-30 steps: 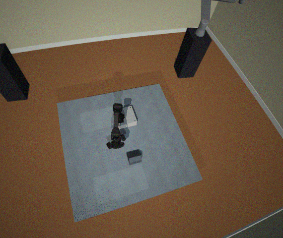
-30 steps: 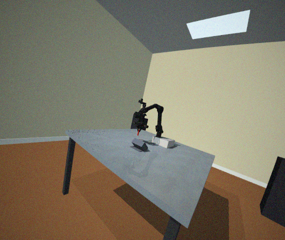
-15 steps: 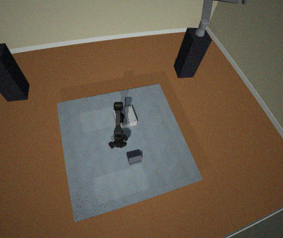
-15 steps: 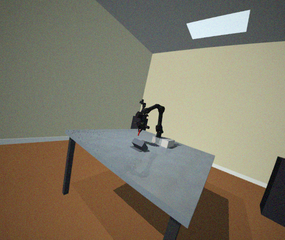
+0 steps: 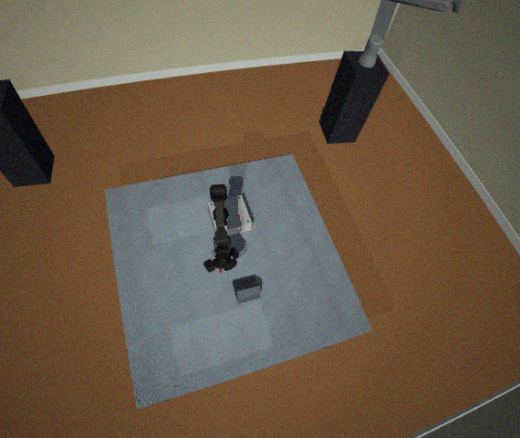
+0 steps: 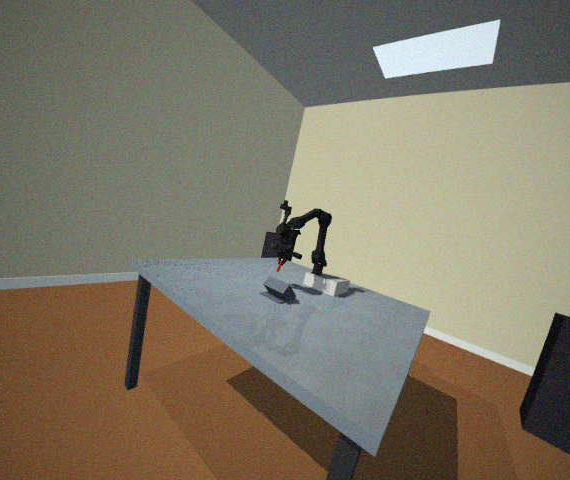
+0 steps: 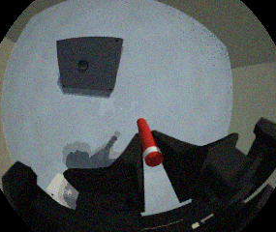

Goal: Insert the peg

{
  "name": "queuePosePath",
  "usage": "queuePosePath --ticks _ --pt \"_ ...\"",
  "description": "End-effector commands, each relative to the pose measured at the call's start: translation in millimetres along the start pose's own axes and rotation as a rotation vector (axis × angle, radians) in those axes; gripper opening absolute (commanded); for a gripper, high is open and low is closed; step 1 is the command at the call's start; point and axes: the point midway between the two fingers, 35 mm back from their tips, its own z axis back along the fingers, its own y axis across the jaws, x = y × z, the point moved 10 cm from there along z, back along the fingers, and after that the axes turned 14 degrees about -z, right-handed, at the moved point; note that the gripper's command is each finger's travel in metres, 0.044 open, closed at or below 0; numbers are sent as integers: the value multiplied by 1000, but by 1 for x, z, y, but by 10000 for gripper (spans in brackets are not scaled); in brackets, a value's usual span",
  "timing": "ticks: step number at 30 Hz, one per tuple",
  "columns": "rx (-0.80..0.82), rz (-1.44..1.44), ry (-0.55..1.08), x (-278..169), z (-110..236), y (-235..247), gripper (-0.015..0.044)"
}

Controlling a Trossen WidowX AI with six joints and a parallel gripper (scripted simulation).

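Brown floor goes all around a gray table (image 5: pixel 297 283) when you look from the top. On it stands the black arm, with its claw (image 5: pixel 221 267) pointing down. A tiny bit of red, the peg (image 5: pixel 221 270), peeks out under the claw. The sloped panel (image 5: pixel 247 288) sits on the table near the claw, a little past it and off to one side. Behind the claw, at the arm's foot, is a white base (image 5: pixel 246 214). Two dark boxes (image 5: pixel 353 96) stand on the floor, far from the claw.

From the side view, the claw (image 6: pixel 281 262) hangs above the table (image 6: pixel 357 361), up in the air. The red peg (image 6: pixel 278 266) sticks out below it, tilted, and its low end is not touching the table. The panel (image 6: pixel 277 285) lies lower than the claw and close to it. The peg is apart from it.

From the wrist view, the claw (image 7: pixel 152 161) is squeezed shut on the peg (image 7: pixel 147 143), with the dark fingers close on both sides. The peg points away toward the table. The panel (image 7: pixel 89 65) is out ahead of the claw and off to one side, and a small round hole (image 7: pixel 83 65) shows in its dark face. The peg is not in the hole yet.
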Motion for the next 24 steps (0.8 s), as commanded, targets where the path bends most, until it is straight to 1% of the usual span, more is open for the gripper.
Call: queuePosePath --ticks 1,24 --pt "-12 -6 -30 0 3 6 0" --pt "-29 -21 -166 -6 7 40 0"
